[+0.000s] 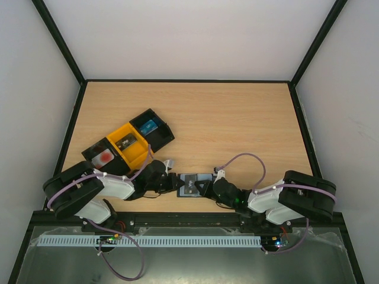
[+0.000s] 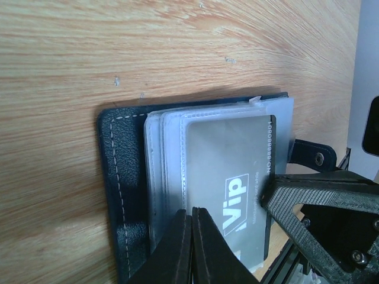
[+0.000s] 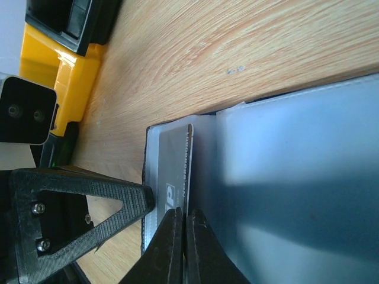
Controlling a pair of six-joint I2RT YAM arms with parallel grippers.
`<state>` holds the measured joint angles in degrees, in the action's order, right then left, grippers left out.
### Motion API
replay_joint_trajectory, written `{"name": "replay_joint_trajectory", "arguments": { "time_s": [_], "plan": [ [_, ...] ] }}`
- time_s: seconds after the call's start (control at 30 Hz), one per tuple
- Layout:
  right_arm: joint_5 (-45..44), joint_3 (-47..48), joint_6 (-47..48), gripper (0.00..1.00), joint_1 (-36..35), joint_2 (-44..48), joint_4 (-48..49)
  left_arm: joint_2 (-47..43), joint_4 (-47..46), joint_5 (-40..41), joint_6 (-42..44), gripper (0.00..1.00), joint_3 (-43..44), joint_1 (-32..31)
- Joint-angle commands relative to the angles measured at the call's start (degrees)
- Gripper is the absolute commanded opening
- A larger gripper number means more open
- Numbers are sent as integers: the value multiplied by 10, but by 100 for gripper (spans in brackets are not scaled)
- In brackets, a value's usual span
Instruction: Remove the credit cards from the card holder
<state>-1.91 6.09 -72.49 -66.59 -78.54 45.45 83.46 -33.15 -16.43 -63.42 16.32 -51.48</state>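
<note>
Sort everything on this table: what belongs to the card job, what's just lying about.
Job: card holder, grey Vip card in it, blue card, white red-marked card, dark card, far black tray, near black tray, yellow tray.
Lying about: nothing.

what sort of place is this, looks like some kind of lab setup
Most likely a robot test cell in a lab: a wooden table boxed in by plain white walls, a left arm and right arm bolted at its near edge, and black and yellow trays.
</note>
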Motion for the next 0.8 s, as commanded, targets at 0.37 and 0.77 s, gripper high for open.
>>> {"name": "replay_joint_trajectory", "arguments": {
  "time_s": [0.37, 0.77],
  "plan": [
    [-5, -33, -14, 2, 4, 9, 44, 30, 45, 19, 14, 3, -19, -1],
    [-13, -52, -19, 5, 7, 43, 35, 27, 47, 21, 13, 3, -21, -2]
  ]
}}
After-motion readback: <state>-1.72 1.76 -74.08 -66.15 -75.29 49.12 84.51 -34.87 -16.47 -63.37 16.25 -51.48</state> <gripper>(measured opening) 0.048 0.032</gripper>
